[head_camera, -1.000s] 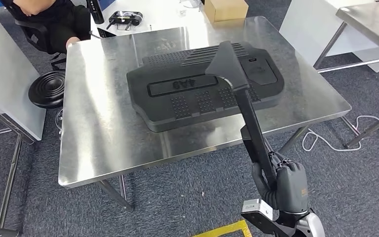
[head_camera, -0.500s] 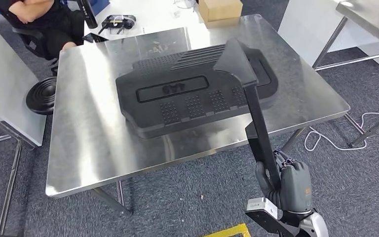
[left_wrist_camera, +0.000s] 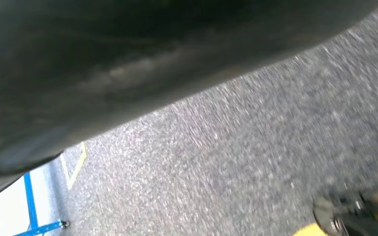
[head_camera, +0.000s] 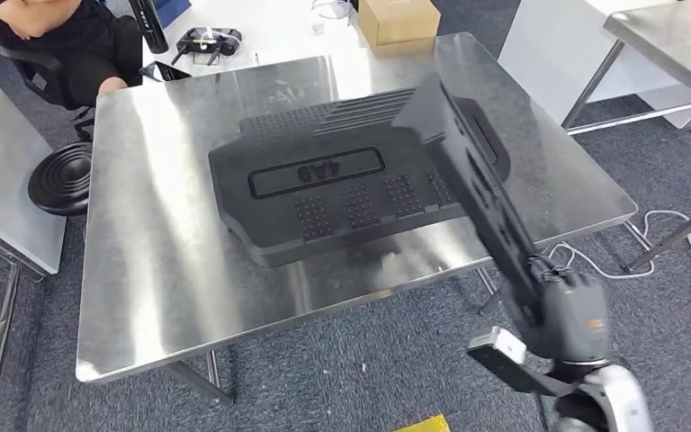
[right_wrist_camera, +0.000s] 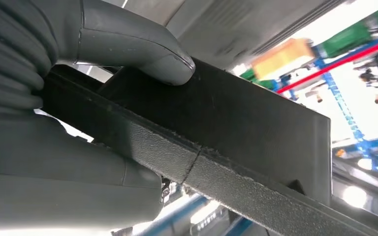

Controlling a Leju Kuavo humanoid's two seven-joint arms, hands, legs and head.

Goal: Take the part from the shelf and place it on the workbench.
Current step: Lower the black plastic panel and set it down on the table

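My right hand grips a long black plastic part by its lower end. The part slants up and to the left, and its wide flared end hangs over the steel workbench. Up close in the right wrist view, the thumb presses on the part's flat face and the fingers wrap underneath. A large black moulded panel with dotted patches lies flat on the workbench; the held part's end is above its right side.
A person sits at the far left behind the workbench, beside a black round stool. A cardboard box and a black device rest on a white table beyond. Steel tables stand left and right; cables trail on the carpet.
The view has shifted as I move. My right hand has swung right and tilted the part, which now leans further to the left over the panel and looks blurred.
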